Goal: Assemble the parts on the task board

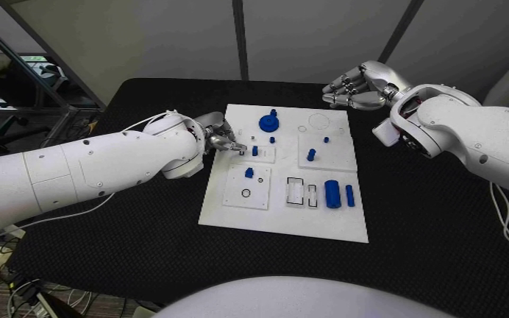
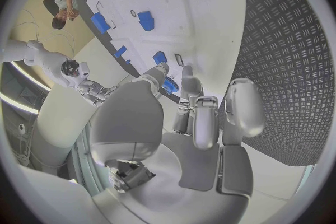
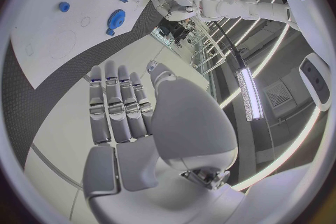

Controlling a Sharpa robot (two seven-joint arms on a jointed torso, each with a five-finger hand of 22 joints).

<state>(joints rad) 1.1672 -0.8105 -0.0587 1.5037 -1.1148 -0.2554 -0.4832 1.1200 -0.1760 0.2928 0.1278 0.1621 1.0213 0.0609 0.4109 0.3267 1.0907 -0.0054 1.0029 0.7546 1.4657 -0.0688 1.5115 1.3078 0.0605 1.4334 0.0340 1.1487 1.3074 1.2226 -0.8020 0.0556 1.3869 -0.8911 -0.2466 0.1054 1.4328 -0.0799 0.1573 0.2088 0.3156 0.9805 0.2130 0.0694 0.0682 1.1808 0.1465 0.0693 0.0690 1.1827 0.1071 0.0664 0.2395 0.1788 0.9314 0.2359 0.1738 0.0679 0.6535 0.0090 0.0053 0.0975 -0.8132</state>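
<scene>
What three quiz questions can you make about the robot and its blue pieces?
1. True or false: the right hand rests on the task board.
2. Which hand is at the board's edge near a small blue peg? A) left hand B) right hand
3. What colour is the table?

Key: 1. False; it is off the board, over the table by its far right corner. 2. A. 3. Black.
</scene>
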